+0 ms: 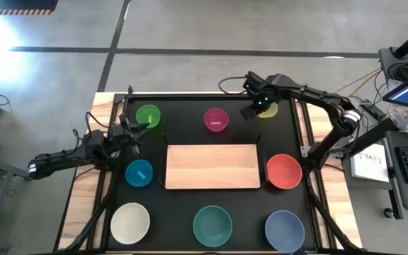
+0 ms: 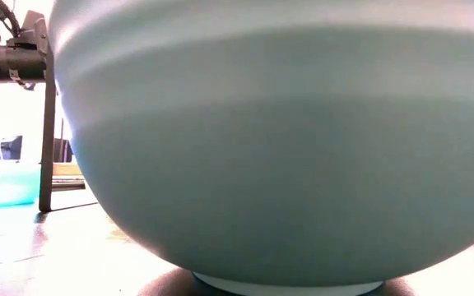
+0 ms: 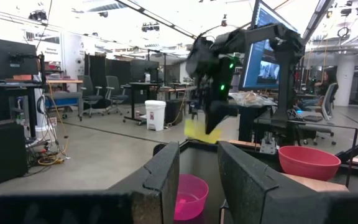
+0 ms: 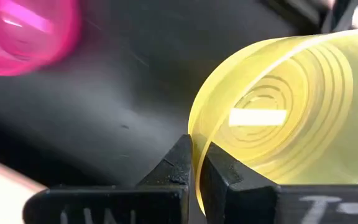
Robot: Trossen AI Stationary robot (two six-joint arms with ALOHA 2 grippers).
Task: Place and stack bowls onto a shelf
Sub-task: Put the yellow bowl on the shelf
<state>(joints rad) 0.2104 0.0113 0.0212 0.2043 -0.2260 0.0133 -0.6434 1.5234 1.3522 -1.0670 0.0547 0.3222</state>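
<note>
The right gripper [image 4: 196,163] pinches the yellow-green bowl's [image 4: 291,118] rim, tilted above the black tabletop [image 1: 190,127] at its far edge; magenta bowl [image 1: 216,120] beside it, the shelf [image 1: 212,166] bare mid-table. Left gripper [image 3: 197,177] spread, near the green bowl [image 1: 148,115]

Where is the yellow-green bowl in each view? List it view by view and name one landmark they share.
High view: yellow-green bowl at the table's far right, under the right hand.
Low view: not in it; the teal bowl fills the picture.
Left wrist view: upper middle, hanging tilted from the right hand.
Right wrist view: right side, its rim pinched between the fingers.
Shared landmark: the magenta bowl, beside it in all but the low view.
</note>
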